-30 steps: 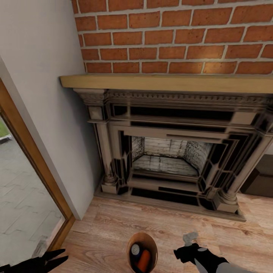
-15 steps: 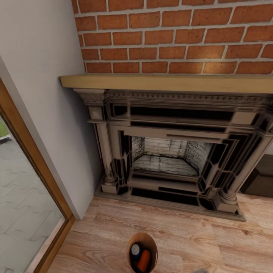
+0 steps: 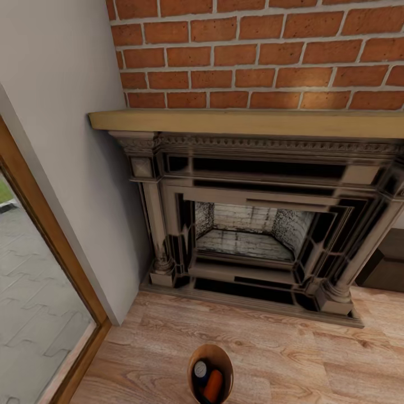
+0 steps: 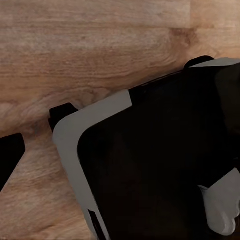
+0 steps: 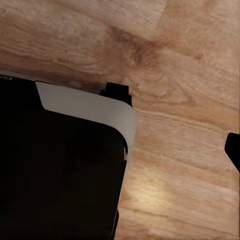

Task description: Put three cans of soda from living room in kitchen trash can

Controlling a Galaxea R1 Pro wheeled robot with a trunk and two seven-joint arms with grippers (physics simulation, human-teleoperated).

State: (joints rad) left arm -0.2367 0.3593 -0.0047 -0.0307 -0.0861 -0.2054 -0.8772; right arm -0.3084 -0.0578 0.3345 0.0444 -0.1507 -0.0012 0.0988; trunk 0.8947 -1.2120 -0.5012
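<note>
The tash can [image 3: 210, 349], a small round bin with an orange-brown inside, stands on the wood floor in front of the fireplace, at the lower edge of the head view. Inside it lie a dark can of soda [image 3: 200, 370] with a silvery top and an orange can of soda [image 3: 213, 386]. In the left wrist view, one black fingertip [image 4: 9, 157] pokes in over the floor. Another black fingertip [image 5: 234, 150] shows the same way in the right wrist view. Neither view reveals how the jaws stand or whether anything is held.
The ornate fireplace [image 3: 252, 224] under a wooden mantel [image 3: 247, 122] and brick wall fills the space ahead. A wood-framed glass door [image 3: 39, 292] is at the left. My own black, grey-trimmed base [image 4: 165, 165] [image 5: 55, 170] sits over the wood floor [image 3: 314, 359].
Both grippers, at the head view's lower corners a second ago, have dropped out of that view. The bin, its cans and the camera have not moved.
</note>
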